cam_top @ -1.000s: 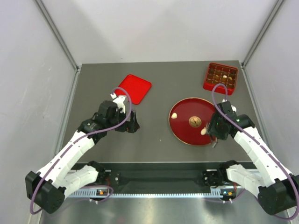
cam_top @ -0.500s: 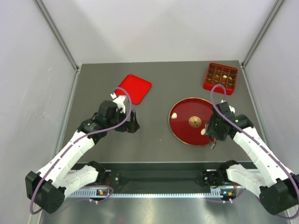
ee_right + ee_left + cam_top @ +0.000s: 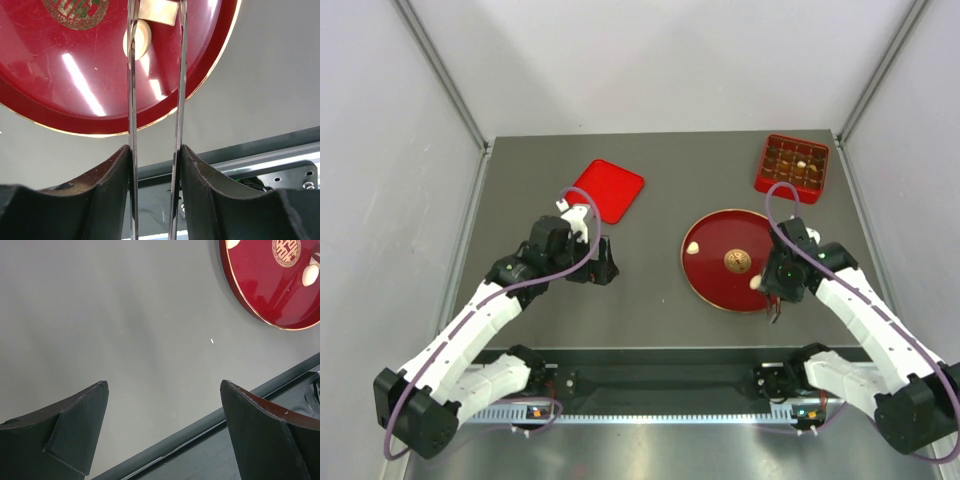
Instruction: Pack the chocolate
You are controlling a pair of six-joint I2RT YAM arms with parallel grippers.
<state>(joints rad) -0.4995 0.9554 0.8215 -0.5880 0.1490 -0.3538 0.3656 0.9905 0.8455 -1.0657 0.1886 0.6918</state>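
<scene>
Only wrist view shows right claw [image 3: 156, 150] clamping tongs [image 3: 131, 100] over chocolate [image 3: 144, 37]; left claw [image 3: 164, 385] agape.

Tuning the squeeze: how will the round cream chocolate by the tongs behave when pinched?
Round and smooth-looking, the chocolate may roll or squirt from the thin tongs. The glossy plate probably lets it slide. Tiny, so likely light.

Glossy plate [image 3: 50, 85] (glare streaks), shiny metal tongs [image 3: 131, 100], smooth chocolate [image 3: 143, 39], matt table [image 3: 100, 315]
</scene>
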